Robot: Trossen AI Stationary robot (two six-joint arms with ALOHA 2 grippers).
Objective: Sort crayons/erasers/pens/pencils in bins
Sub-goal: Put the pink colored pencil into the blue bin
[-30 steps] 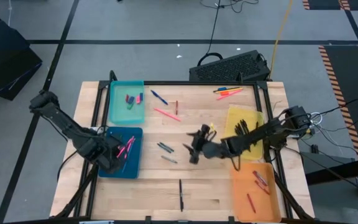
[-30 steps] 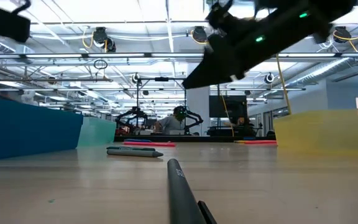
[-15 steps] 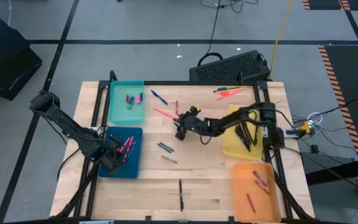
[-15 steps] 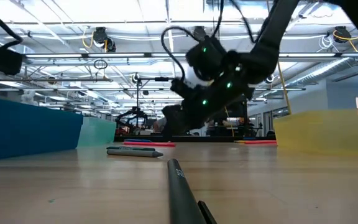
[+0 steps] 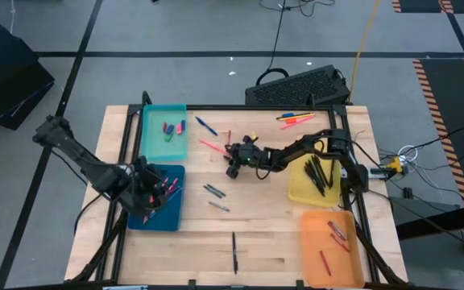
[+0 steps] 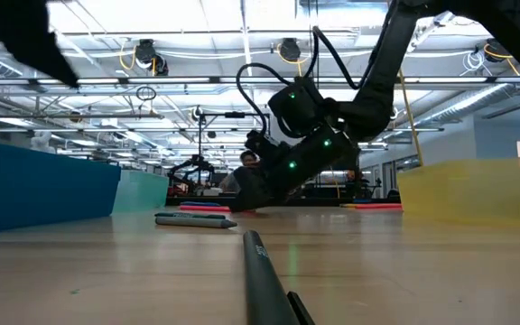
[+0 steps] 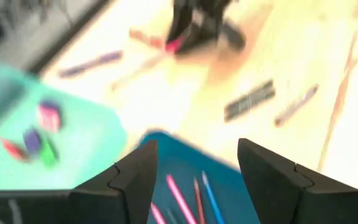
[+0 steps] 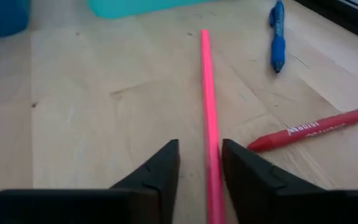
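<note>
Pink pencil (image 8: 210,118): lies flat on the wooden table (image 5: 272,234), just above the middle of the overhead frame, slanting from upper left to lower right.
Long axis: in the right wrist view it runs straight up the frame, passing between the two dark fingers (image 8: 151,174).
Right gripper (image 5: 234,158): reaches in from the right edge of the overhead frame and sits low over the lower-right end of the pink pencil.
Right fingers: slightly apart, straddling the pencil; I judge they are not yet clamped, since a narrow gap shows on each side.
Nearer arm: the right one by far; the left is well apart from this pencil.
Left gripper (image 5: 150,190): hovers over the dark blue bin (image 5: 161,219) at the lower left of the overhead frame, fingers apart and holding nothing.
Dark blue bin contents: several pink pencils and a blue one lie inside.
Neighbours: a red crayon (image 8: 309,130) and a blue pen (image 8: 277,37) lie near the pencil in the right wrist view, both clear of the fingers.
Other bins: teal bin (image 5: 153,121) at upper left, yellow bin (image 5: 300,189) at right, orange bin (image 5: 312,254) at lower right.
Coming move, as I judge it: close on the pencil, lift, and carry it left and down the frame to the dark blue bin.
</note>
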